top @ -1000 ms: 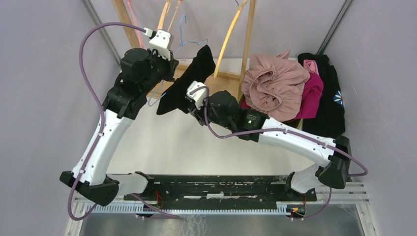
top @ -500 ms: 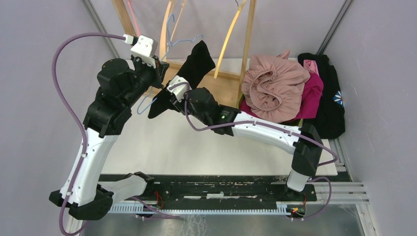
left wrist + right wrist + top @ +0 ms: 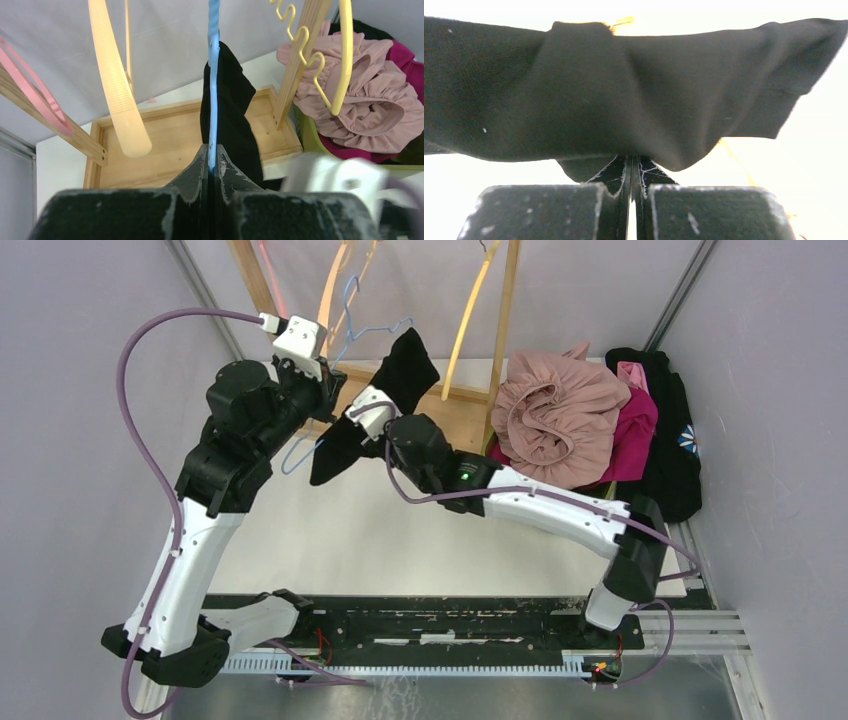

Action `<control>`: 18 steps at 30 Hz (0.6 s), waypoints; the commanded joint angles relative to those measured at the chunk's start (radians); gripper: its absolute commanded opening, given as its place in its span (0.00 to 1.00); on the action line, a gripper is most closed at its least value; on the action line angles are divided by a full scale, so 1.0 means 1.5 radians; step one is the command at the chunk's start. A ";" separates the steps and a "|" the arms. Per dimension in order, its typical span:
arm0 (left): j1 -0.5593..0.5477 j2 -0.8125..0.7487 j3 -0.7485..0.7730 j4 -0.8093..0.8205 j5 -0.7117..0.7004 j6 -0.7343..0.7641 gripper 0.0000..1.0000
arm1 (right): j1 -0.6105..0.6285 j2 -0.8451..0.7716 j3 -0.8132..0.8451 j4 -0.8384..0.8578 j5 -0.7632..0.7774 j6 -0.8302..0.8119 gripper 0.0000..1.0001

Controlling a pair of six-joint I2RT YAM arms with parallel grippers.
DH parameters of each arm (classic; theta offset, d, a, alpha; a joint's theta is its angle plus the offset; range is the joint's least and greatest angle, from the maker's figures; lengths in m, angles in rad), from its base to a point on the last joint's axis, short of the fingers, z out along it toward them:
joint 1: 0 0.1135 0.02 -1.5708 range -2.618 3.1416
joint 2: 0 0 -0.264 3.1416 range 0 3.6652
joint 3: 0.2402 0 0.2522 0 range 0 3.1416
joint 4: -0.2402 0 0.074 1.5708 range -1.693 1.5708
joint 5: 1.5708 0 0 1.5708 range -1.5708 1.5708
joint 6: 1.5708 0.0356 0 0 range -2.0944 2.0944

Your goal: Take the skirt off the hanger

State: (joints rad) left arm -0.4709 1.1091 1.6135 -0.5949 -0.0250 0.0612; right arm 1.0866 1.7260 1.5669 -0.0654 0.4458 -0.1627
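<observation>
A black skirt (image 3: 402, 368) hangs over a thin blue wire hanger (image 3: 352, 326) at the back of the table, in front of the wooden rack. My left gripper (image 3: 326, 392) is shut on the hanger's shoulder wire; in the left wrist view the blue hanger (image 3: 213, 75) runs up from between the closed jaws of the left gripper (image 3: 212, 154), with the skirt (image 3: 233, 110) draped behind it. My right gripper (image 3: 350, 435) is shut on the skirt's lower fold. In the right wrist view the skirt (image 3: 599, 90) fills the frame above the right gripper (image 3: 631, 160).
A wooden rack (image 3: 508, 310) with a low wooden tray (image 3: 175, 150) stands at the back. Yellow hangers (image 3: 117, 95) and a pink hanger (image 3: 40, 95) hang there. A heap of pink cloth (image 3: 555, 410), magenta and black clothes (image 3: 670, 440) lies at the right.
The right gripper has closed on the skirt's fold after standing open. Both arms shifted left with the hanger and skirt, then edged slightly back to the right.
</observation>
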 commanded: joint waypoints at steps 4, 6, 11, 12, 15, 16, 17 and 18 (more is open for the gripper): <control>0.000 0.007 -0.015 0.070 -0.015 0.019 0.03 | 0.006 -0.204 -0.016 -0.018 0.134 -0.038 0.01; -0.001 0.012 -0.017 0.073 -0.014 0.019 0.03 | 0.006 -0.235 -0.030 -0.018 0.160 -0.054 0.01; -0.001 0.021 -0.024 0.082 -0.005 0.013 0.03 | 0.006 -0.299 -0.049 0.007 0.208 -0.094 0.01; -0.001 0.021 -0.027 0.084 -0.005 0.012 0.03 | 0.006 -0.310 -0.047 0.015 0.216 -0.111 0.01; 0.000 0.021 -0.029 0.086 -0.005 0.013 0.03 | 0.007 -0.335 -0.041 0.051 0.254 -0.171 0.01; -0.001 0.021 -0.030 0.087 -0.006 0.014 0.03 | 0.007 -0.343 -0.041 0.069 0.268 -0.195 0.01; 0.000 0.021 -0.032 0.087 -0.008 0.014 0.03 | 0.007 -0.351 -0.041 0.089 0.284 -0.223 0.01; -0.001 0.021 -0.034 0.086 -0.008 0.015 0.03 | 0.006 -0.359 -0.044 0.112 0.302 -0.252 0.01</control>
State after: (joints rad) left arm -0.4725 1.1477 1.5639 -0.5449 -0.0246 0.0612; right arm 1.0912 1.2461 1.5028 -0.0563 0.7746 -0.3702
